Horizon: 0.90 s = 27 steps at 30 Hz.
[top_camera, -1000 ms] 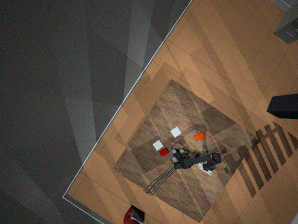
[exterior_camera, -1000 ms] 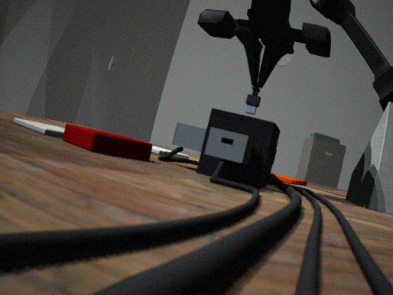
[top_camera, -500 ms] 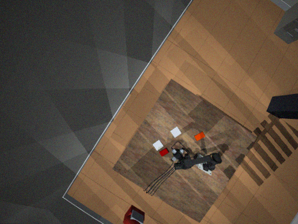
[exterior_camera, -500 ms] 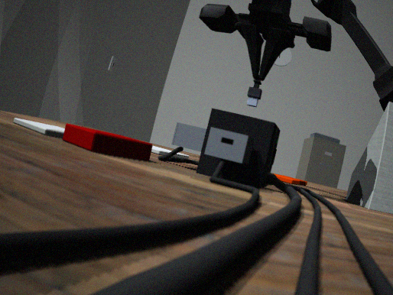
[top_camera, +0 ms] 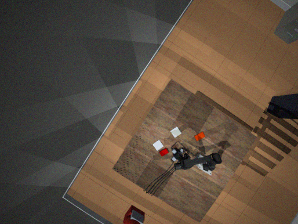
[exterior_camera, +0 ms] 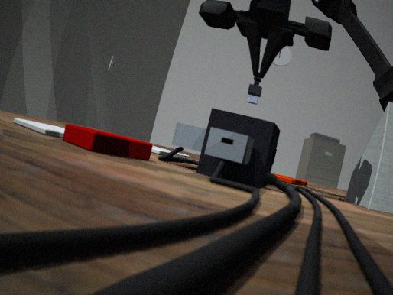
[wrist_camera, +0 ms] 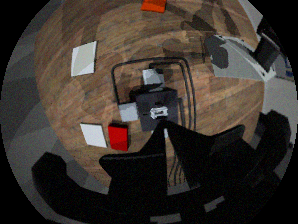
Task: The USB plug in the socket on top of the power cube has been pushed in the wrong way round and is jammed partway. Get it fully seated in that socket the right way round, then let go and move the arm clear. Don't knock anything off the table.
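Gripper (exterior_camera: 258, 78) pinched on the USB plug (exterior_camera: 254, 93), metal end down, hanging in the air above the power cube (exterior_camera: 238, 147) and clear of its top. Nearest the exterior camera, four thick black cables (exterior_camera: 245, 214) running over the wooden table (exterior_camera: 76, 183) toward the cube's base. Farther back on the left, a red block (exterior_camera: 107, 142) lying flat, a white slab (exterior_camera: 38, 127) behind it. Beyond the cube on the right, an orange piece (exterior_camera: 291, 179) flat on the wood. From above, a second white square (top_camera: 175, 132) well apart from the cube.
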### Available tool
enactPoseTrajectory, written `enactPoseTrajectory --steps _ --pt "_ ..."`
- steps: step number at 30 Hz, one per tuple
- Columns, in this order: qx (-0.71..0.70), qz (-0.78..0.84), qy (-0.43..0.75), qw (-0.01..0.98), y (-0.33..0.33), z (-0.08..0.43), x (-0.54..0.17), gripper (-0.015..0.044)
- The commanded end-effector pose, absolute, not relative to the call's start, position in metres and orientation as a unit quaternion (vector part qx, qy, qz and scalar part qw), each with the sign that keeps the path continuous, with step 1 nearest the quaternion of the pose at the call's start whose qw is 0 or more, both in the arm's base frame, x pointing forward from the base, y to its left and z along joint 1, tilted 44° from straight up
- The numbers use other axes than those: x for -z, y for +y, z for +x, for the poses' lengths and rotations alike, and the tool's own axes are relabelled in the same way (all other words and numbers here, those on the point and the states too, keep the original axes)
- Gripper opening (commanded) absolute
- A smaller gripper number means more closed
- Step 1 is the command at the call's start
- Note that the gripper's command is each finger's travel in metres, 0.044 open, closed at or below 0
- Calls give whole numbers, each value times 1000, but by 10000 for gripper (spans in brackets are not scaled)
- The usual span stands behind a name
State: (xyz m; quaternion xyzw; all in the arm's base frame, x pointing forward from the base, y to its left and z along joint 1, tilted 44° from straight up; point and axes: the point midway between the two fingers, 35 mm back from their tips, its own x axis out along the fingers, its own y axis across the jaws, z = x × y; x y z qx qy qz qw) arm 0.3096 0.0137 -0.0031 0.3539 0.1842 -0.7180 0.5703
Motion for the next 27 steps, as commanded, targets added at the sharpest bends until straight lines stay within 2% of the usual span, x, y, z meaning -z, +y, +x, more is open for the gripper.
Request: enactPoseTrajectory --steps 1,27 --pt "709 327 217 586 14 309 4 0" --pt "595 112 442 662 14 309 4 0"
